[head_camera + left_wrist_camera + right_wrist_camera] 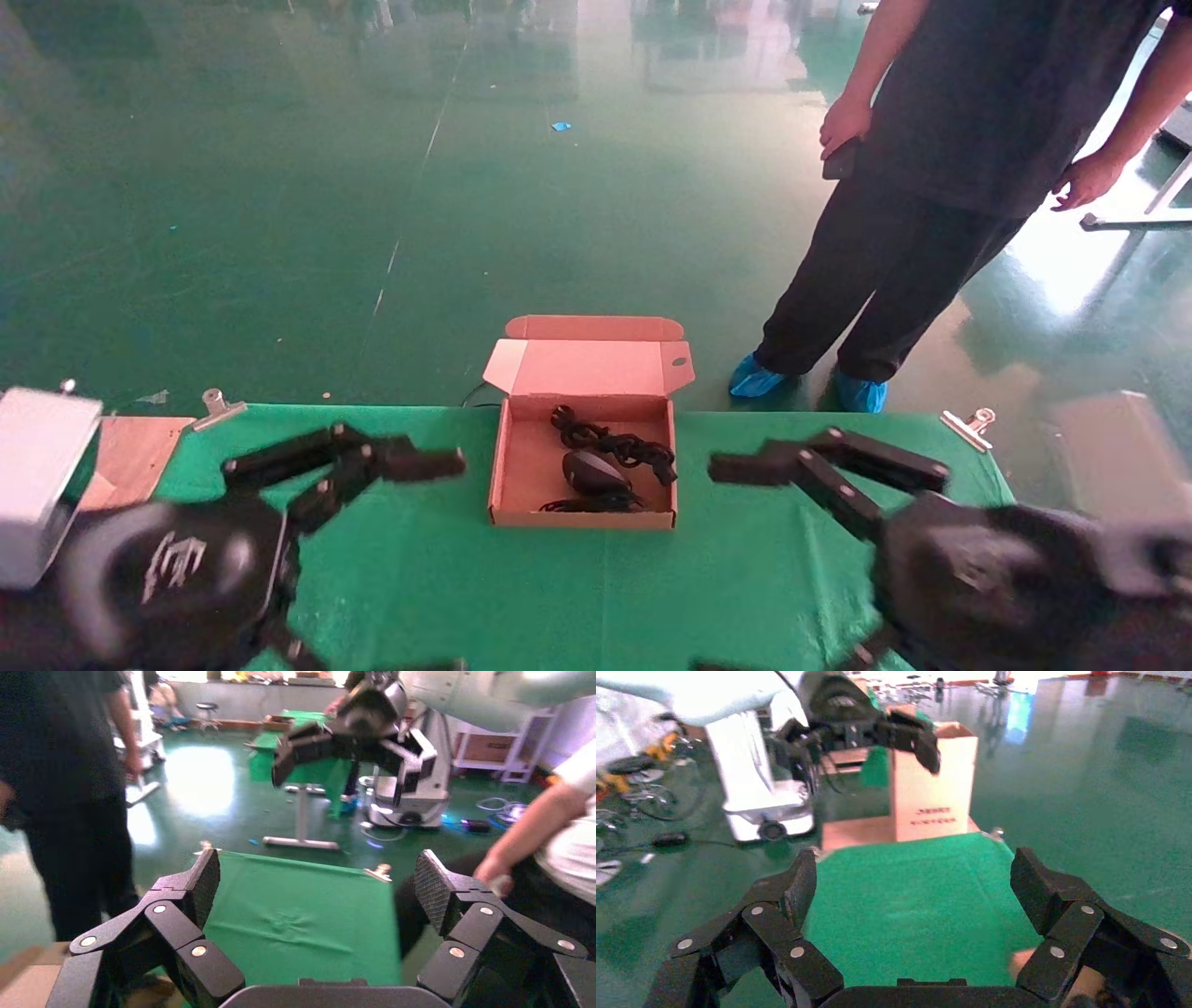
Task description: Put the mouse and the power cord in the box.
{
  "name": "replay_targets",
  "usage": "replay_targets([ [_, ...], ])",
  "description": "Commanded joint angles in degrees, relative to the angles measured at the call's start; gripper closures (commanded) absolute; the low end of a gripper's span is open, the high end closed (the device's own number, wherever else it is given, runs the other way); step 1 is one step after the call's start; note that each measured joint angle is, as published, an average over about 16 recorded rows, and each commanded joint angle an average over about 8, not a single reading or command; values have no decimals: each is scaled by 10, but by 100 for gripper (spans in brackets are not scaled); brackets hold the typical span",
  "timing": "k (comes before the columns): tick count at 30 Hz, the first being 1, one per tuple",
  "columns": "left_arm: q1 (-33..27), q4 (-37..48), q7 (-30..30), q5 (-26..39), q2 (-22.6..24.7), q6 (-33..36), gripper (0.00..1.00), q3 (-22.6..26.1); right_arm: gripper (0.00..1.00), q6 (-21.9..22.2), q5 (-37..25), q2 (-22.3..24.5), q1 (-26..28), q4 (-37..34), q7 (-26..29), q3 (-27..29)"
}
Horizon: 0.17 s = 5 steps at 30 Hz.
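Note:
The brown cardboard box [582, 518] stands open at the far middle of the green-clothed table, its lid tilted back. Inside it lies the black mouse [596, 472], and the coiled black power cord [616, 445] lies just behind it, reaching toward the right wall. My left gripper [458, 564] hovers left of the box, open and holding nothing. My right gripper [705, 566] hovers right of the box, also open with nothing in it. In the left wrist view the left gripper [316, 881] has only cloth between its fingers. The right gripper [914, 874] shows the same in the right wrist view.
A person in black [931, 186] stands on the green floor beyond the table's far right. Metal clips [219, 407] [968, 424] hold the cloth [577, 596] at the far corners. A pale grey part of my left arm and a wooden board [130, 457] sit at the left edge.

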Motion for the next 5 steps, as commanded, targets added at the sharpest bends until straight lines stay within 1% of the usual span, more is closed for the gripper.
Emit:
replay_targets([
  [1,11,-29,-32,1,-9,4,0,-13,0,-19,18,19,-16,19,16,22],
  [5,15,-44,-45,2,-13,6,0,-18,0,-29,28,29,-24,30,23,34],
])
